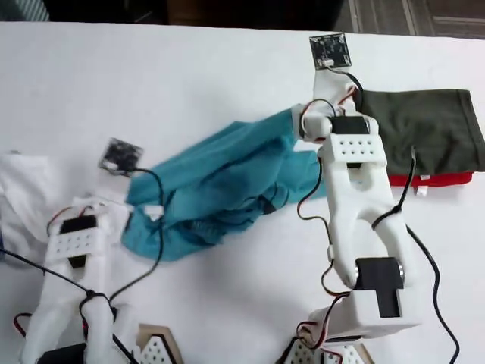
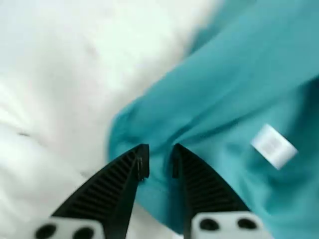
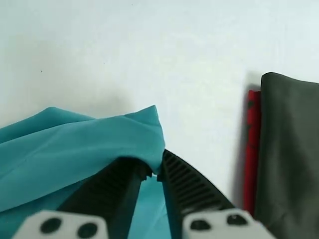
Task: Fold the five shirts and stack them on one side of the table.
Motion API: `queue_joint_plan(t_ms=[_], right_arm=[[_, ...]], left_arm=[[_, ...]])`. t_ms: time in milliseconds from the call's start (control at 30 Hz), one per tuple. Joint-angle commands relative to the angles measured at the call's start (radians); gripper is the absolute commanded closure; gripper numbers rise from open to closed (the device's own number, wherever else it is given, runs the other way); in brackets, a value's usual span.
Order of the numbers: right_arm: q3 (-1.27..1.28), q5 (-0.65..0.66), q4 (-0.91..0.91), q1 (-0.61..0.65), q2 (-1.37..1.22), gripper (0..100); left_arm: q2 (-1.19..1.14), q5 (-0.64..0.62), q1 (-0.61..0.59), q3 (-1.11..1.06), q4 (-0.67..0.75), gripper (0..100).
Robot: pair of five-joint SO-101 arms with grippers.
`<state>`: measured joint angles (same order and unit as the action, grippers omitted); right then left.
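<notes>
I hold the teal shirt point(image 1: 220, 189) loosely bunched on the desk point(image 1: 189, 76) between both arms. My left gripper point(image 2: 158, 162) is clenched on a fold at one end, and my right gripper point(image 3: 155, 172) pinches a corner at the other. The green shirt point(image 1: 432, 129) lies stacked on the red shirt point(image 1: 432, 180) just beside the right arm, and a white shirt point(image 1: 23, 189) waits at the left. I judge this to be the third fold. Next I must spread the teal shirt flat, then bring the held edges over evenly.

White table point(image 1: 189, 76) takes up nearly the whole high view, brightly and evenly lit, shadows soft. Beyond its far edge runs a narrow dark strip. Grey striped floor point(image 1: 402, 11) lies at the right, a brown wooden piece point(image 1: 250, 10) near the middle, a pale ribbed surface point(image 1: 19, 9) in the left corner.
</notes>
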<state>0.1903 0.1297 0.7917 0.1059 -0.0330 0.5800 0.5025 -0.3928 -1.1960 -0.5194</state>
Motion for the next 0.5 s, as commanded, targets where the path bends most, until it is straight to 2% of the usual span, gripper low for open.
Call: queue_joint_plan(t_ms=[0, 167, 300, 367, 467], right_arm=[[-0.021, 0.005, -0.012, -0.005, 0.067, 97.8], [-0.021, 0.003, -0.012, -0.005, 0.065, 97.8], [-0.021, 0.003, -0.012, -0.005, 0.065, 97.8], [-0.021, 0.003, -0.012, -0.005, 0.065, 97.8], [-0.021, 0.003, -0.013, -0.005, 0.065, 97.8]], left_arm=[[0.014, -0.003, -0.095, -0.001, 0.181, 90], [0.014, 0.092, -0.169, -0.005, 0.304, 90], [0.023, 0.115, -0.187, 0.025, 0.285, 90], [0.023, 0.106, -0.187, 0.068, 0.184, 90], [0.023, 0.069, -0.127, 0.151, -0.084, 90]])
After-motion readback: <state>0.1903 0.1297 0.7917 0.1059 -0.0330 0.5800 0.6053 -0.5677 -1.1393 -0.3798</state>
